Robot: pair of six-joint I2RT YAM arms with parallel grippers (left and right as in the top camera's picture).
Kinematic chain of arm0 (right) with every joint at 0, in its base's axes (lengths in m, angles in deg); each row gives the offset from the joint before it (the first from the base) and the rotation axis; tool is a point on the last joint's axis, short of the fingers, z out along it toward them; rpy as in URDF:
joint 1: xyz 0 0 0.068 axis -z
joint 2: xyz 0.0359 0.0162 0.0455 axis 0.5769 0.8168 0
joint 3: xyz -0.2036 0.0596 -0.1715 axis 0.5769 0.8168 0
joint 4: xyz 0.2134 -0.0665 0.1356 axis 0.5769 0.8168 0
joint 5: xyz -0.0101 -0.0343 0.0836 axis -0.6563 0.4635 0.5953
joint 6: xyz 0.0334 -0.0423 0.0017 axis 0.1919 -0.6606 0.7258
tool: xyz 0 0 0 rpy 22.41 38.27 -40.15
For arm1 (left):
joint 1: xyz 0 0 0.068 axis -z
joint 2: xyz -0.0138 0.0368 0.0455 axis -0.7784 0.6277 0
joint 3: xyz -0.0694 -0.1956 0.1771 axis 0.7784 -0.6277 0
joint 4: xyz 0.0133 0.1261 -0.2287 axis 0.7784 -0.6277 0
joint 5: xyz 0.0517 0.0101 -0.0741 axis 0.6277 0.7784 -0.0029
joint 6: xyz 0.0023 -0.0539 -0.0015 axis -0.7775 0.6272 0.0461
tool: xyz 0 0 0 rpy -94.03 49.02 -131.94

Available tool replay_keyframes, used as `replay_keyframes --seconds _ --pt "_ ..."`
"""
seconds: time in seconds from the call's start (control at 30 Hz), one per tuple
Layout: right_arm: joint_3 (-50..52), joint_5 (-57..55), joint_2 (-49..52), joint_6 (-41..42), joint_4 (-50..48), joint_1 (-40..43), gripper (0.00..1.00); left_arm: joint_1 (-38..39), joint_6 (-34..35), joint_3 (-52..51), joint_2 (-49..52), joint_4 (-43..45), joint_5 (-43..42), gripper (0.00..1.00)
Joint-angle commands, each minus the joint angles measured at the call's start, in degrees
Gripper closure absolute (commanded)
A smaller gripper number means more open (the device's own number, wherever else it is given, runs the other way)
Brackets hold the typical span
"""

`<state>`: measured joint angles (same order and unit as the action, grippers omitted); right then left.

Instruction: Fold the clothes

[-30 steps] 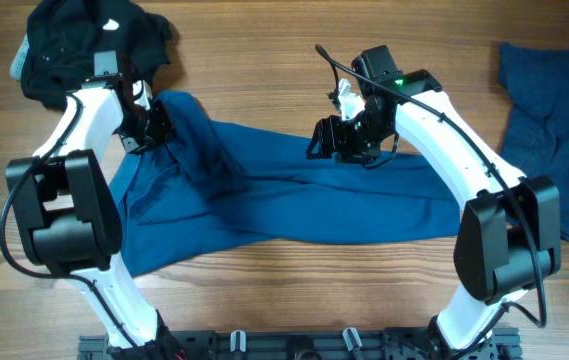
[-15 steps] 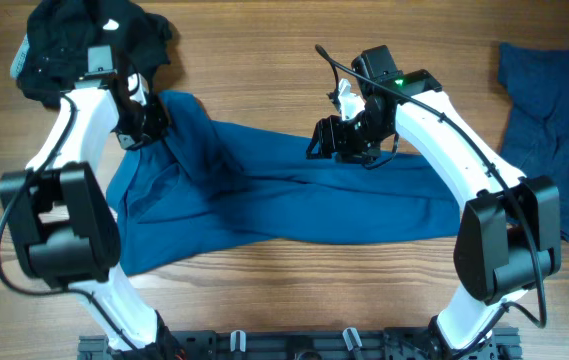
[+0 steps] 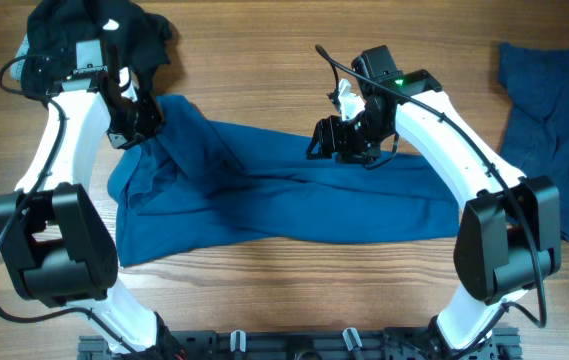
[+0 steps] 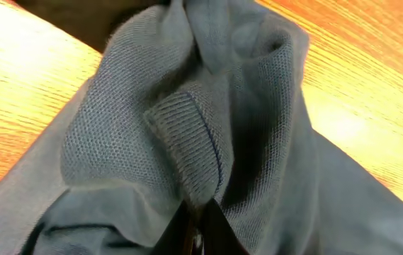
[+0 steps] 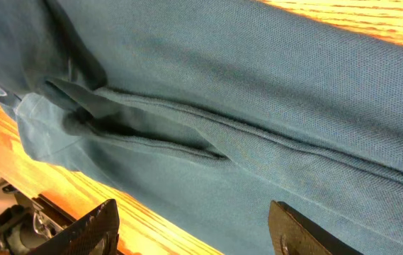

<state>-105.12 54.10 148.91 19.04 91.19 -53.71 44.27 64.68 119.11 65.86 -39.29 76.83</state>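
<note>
A: What is the layout, biggest things first?

B: A wooden bench with a blue shirt sprawled across its middle. The shirt's long axis runs left to right. It is crumpled, wide at the left and drawn into a band toward the right. A black garment is heaped at the far left corner, and a dark-blue garment lies well apart at the far right.

A: Which way does the shirt point?

B: I cannot tell. No collar or buttons show from overhead.

A: And the arms?

B: The left end effector is at the shirt's far left corner, just beside the black garment, and it is clamped on a bunch of the cloth. The right end effector sits over the shirt's far edge, near mid-length, with its jaws apart. In the wrist view the cloth lies flat under it and nothing is pinched.

A: So what does the next move turn on?

B: The left arm holds one end of the long axis, and the rest of the shirt runs off to the right of it. The loose right end lies nearer the right arm. I would say the cloth needs spreading along that axis before any fold.

A: Any small details?

B: A ribbed band stands up just above the left pinch; it may be a cuff or a collar. A long pleat runs with the shirt's length under the right arm.
</note>
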Motion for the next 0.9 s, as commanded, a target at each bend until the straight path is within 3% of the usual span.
replay_keyframes --seconds 0.0,0.1,0.2,0.4,0.5,0.63,0.77,0.87 --pt "0.48 0.48 -0.94 0.20 0.09 -0.42 0.32 -0.57 0.50 -0.35 -1.60 0.00 2.56 0.91" --pt "0.48 0.48 -0.94 0.22 0.09 -0.42 0.32 -0.59 0.50 -0.35 -1.60 0.70 3.43 0.87" --pt "0.48 0.50 -0.94 0.22 0.09 -0.42 0.32 -0.79 0.52 -0.35 -1.60 1.14 3.54 0.96" --pt "0.48 0.50 -0.94 0.24 0.07 -0.42 0.32 -0.79 0.50 -0.35 -1.60 0.83 0.87 0.94" --pt "0.48 0.50 -0.94 0.22 0.07 -0.42 0.32 -0.76 0.50 -0.35 -1.57 0.09 -0.85 0.73" --pt "0.48 0.55 -0.94 0.42 -0.09 -0.42 0.32 -0.50 0.48 -0.37 -1.11 -3.13 -3.08 0.65" --pt "0.48 1.20 -0.94 0.42 -0.13 -0.42 0.32 -0.02 0.50 -0.68 -0.94 -6.03 -5.90 0.27" --pt "0.48 1.20 -0.94 0.39 0.33 -0.44 0.32 1.90 0.44 -1.25 -0.94 -7.45 -7.06 0.24"
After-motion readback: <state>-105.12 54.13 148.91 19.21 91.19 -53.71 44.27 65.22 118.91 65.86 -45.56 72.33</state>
